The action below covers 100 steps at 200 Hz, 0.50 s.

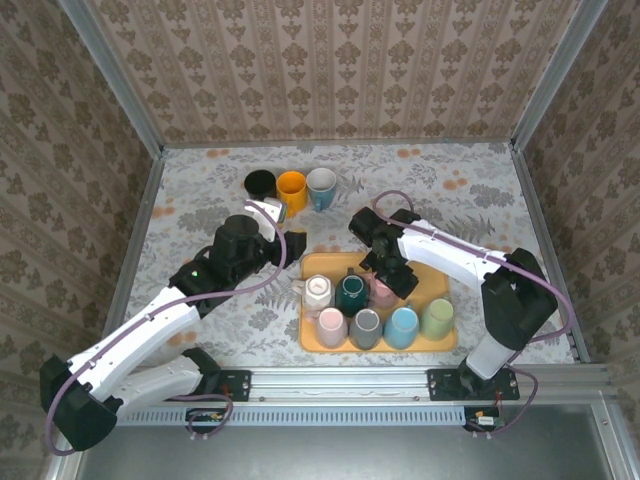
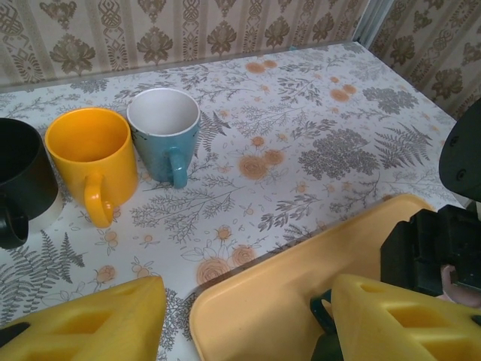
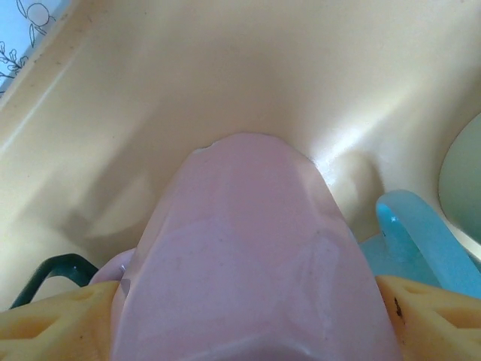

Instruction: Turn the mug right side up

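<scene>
A pink mug point(image 3: 248, 256) stands on the yellow tray point(image 3: 225, 75); I see its smooth wall, and its opening is hidden. My right gripper point(image 3: 244, 323) straddles it, one yellow finger point(image 3: 52, 323) against each side of the mug. From above, the right gripper point(image 1: 385, 275) covers most of that mug point(image 1: 383, 293) in the tray's back row. My left gripper point(image 2: 248, 316) hangs open over the tray's far left corner point(image 2: 285, 301), nothing between its fingers point(image 2: 90, 316).
Cream point(image 1: 318, 290), dark green point(image 1: 350, 292), pink point(image 1: 331, 325), grey point(image 1: 365, 328), light blue point(image 1: 402, 326) and pale green point(image 1: 437, 318) mugs crowd the tray point(image 1: 447, 343). Black point(image 2: 19, 173), orange point(image 2: 94, 158) and blue point(image 2: 165, 131) mugs stand upright behind it.
</scene>
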Tool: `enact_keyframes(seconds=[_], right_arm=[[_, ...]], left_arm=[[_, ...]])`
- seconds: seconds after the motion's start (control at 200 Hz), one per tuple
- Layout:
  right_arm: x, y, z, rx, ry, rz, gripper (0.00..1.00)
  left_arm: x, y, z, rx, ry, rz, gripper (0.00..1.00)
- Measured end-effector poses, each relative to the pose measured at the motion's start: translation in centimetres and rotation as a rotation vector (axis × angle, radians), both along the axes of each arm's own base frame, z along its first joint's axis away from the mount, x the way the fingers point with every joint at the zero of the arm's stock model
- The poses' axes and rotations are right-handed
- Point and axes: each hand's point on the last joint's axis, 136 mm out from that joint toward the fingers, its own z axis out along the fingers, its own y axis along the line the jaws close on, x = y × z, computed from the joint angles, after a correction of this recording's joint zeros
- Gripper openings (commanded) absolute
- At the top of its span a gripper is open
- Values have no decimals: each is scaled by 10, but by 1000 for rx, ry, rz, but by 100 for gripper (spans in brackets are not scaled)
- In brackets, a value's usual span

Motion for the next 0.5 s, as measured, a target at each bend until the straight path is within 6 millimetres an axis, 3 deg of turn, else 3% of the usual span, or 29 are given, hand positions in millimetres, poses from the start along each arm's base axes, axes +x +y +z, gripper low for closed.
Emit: enact_keyframes(seconds=[0.145,0.375,0.5], right_arm=[[1,0,3,6,-16,-6,52],[4,-7,10,-22,-48,-3,51],[9,-18,30,-35,-116,0,50]], left_arm=[[-1,-1,0,4,-3,-3,62],[-1,0,0,18,-15,-2,62],[0,0,0,23,-19,0,62]])
